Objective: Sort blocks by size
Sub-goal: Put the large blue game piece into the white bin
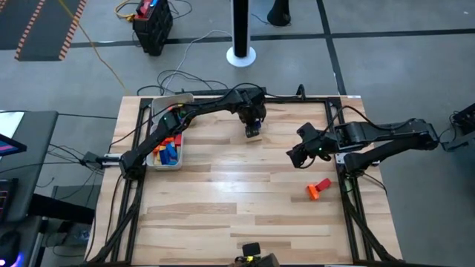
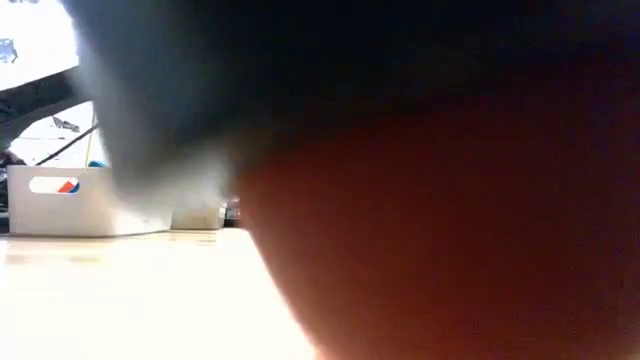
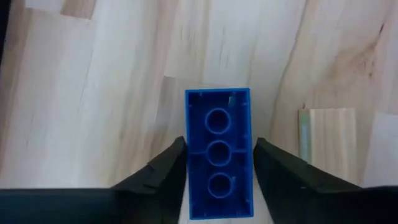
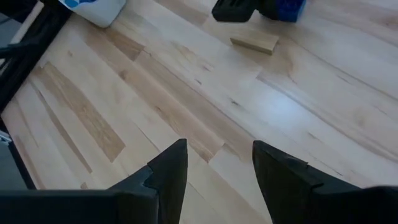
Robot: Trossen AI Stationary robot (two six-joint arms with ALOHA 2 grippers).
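Left gripper (image 3: pixel 217 180): out over the far middle of the table (image 1: pixel 237 193), fingers (image 3: pixel 163 174) clamped on the long sides of a blue block (image 3: pixel 218 152), one finger on each flank.
Blue block: long bar, hollow underside facing the wrist camera, three round tubes in a row; hanging above bare wood. Seen from the right wrist as a blue shape (image 4: pixel 287 9) under the dark gripper.
Pale tan block (image 3: pixel 326 142): flat on the table just beside the held blue block, apart from it; also showing in the right wrist view (image 4: pixel 254 42) close under the left gripper.
Right gripper (image 1: pixel 298 154): hovering over the right-hand part of the table, fingers (image 4: pixel 166 174) apart with only bare wood between them, gripping nothing.
Orange and red block (image 1: pixel 319 188): lying alone on the table near the right edge, toward the near side of the right gripper, touching neither arm.
White tray (image 1: pixel 178 159): at the table's left side, under the left arm, heaped with blocks (image 1: pixel 168 150) in red, blue, orange and yellow; exact count hard to tell.
Low view: mostly blocked by a dark and reddish blur close to the lens; white tray wall (image 2: pixel 60 200) with a slot handle at the left, sitting on the table.
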